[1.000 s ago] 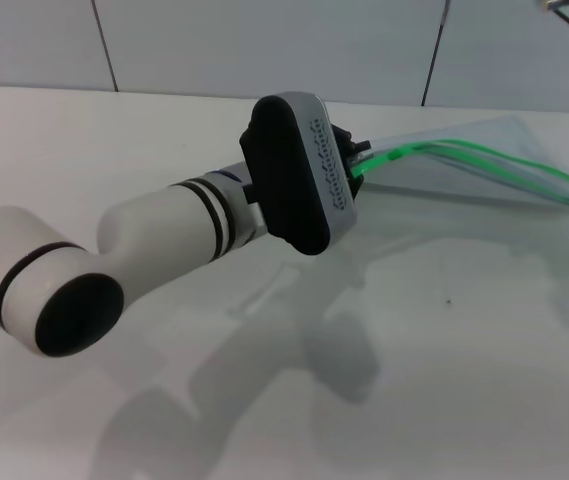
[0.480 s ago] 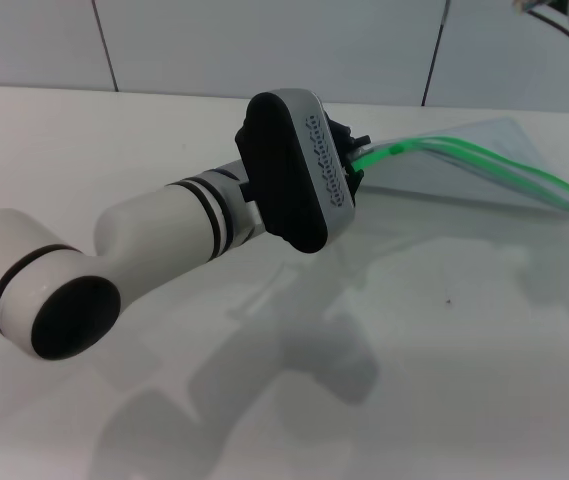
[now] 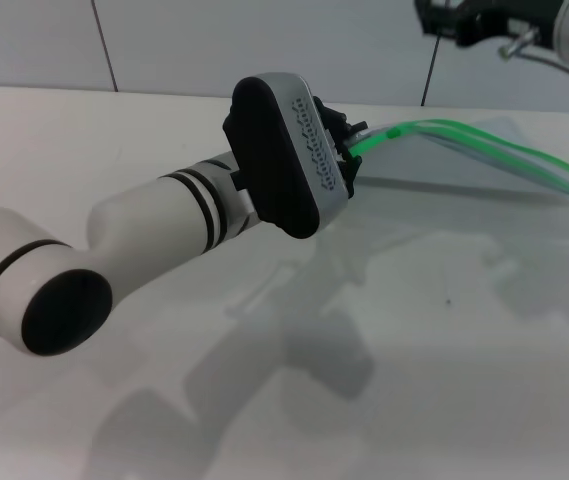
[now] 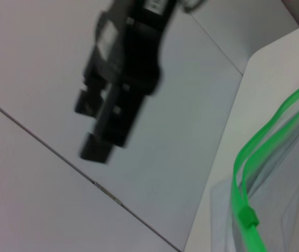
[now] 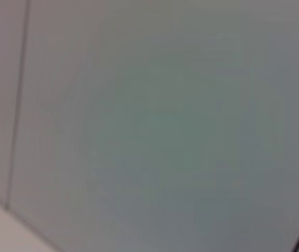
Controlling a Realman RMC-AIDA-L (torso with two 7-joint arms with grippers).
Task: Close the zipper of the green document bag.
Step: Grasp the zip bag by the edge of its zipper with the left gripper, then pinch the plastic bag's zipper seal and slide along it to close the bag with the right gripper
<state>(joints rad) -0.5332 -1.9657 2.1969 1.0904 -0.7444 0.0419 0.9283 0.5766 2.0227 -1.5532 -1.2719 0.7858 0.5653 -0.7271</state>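
Item: left gripper (image 3: pixel 349 150), raised off the white table (image 3: pixel 444 380), clenched on the end of the zipper (image 3: pixel 484 135) of the green document bag (image 3: pixel 504 190), which trails away from it toward the right gripper (image 3: pixel 434 20), high near the wall; whether that one is open or closed I cannot tell.

Risk: the slider (image 4: pixel 248 216) sits just beyond the left claw, tracks still parted; the slack pouch may buckle or slip free.

Materials: thin translucent grey-blue film, glossy green plastic strip.
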